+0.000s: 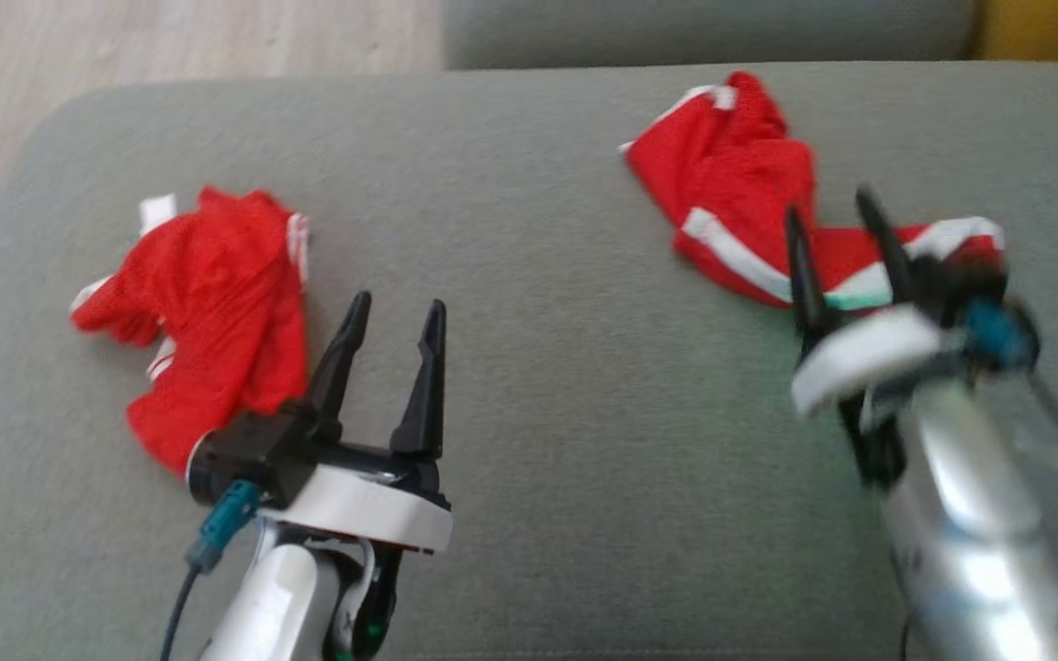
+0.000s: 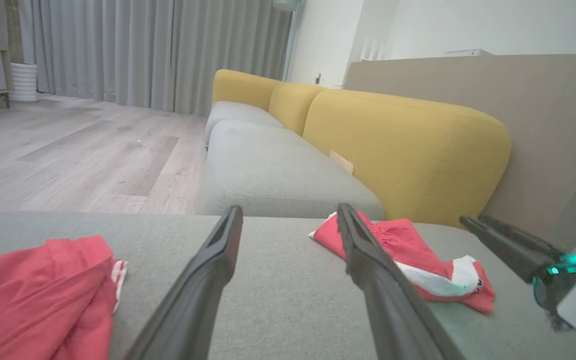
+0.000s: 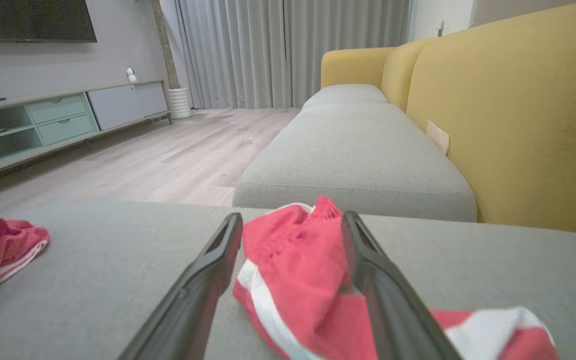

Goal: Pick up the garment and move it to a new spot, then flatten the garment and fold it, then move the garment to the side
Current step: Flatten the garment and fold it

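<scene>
Two crumpled pieces lie well apart on the grey seat cushion [image 1: 538,321]: the right red garment [image 1: 731,174], with white stripes, at the upper right of the head view, and the left red garment [image 1: 208,303] at the middle left. Judging by the arms, the right one is the piece in hand. It looks thin, light and limp, a sports knit that will sag and trail when lifted. It is not fragile, but it is likely to slide on itself, so a pinch on a single loose layer may pull out only a fold. A firmer hold would be the thicker striped hem at its lower edge or the gathered band at its far end. The right tool [image 1: 828,207] is released. Its fingers are spread and point up the frame over the lower striped part of that garment. In the right wrist view they stand either side of the red bunch, well above the cushion, with nothing pinched yet. That forearm is blurred in the head view. The left tool [image 1: 399,305] is also released and empty, fingers apart, sitting just beside the left garment's right edge over bare cushion
</scene>
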Robot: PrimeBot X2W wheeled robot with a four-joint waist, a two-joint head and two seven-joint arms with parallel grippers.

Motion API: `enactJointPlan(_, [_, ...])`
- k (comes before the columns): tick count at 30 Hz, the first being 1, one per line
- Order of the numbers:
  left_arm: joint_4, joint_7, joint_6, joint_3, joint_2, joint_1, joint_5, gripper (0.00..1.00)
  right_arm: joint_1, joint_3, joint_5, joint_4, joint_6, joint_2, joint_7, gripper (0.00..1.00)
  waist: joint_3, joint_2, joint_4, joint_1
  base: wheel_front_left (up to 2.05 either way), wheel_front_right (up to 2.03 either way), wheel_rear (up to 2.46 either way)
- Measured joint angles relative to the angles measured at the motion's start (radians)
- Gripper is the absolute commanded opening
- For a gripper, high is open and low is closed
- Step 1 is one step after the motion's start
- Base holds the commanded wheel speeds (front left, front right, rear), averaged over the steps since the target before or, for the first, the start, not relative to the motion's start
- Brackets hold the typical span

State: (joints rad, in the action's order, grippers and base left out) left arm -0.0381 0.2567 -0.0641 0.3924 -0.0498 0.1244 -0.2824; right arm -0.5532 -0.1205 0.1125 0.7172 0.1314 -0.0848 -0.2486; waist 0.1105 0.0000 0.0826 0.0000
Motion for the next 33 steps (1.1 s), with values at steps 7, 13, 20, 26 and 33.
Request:
enactJointPlan(7, [0.002,0.000,0.003,-0.028,0.000,-0.023,0.000,1.00,0.298,-0.010,0.008,-0.247,0.000,0.018,-0.001,1.00,-0.037,0.0000,-0.087,0.0000,0.00,0.00,0.00])
enactJointPlan(13, [0.001,0.000,0.009,-0.048,0.000,-0.044,-0.001,1.00,0.419,-0.025,0.058,-0.327,0.000,0.025,-0.001,1.00,-0.054,0.0000,-0.145,0.0000,0.00,0.00,0.00])
enactJointPlan(20, [-0.028,0.000,0.030,-0.051,0.000,-0.036,0.000,1.00,0.422,-0.022,0.065,-0.406,0.000,0.030,-0.001,1.00,-0.033,0.0000,-0.199,0.0000,0.00,0.00,0.00])
enactJointPlan(26, [-0.126,0.000,0.067,-0.037,0.000,0.032,0.002,1.00,0.420,-0.005,0.065,-0.432,0.000,0.032,-0.001,1.00,0.003,0.0000,-0.227,0.0000,0.00,0.00,0.00])
enactJointPlan(33, [-0.422,-0.065,0.125,0.049,0.002,0.299,0.005,1.00,0.406,0.003,0.068,-0.465,0.000,0.033,-0.002,1.00,0.086,0.0000,-0.281,0.0000,0.00,0.00,0.00])
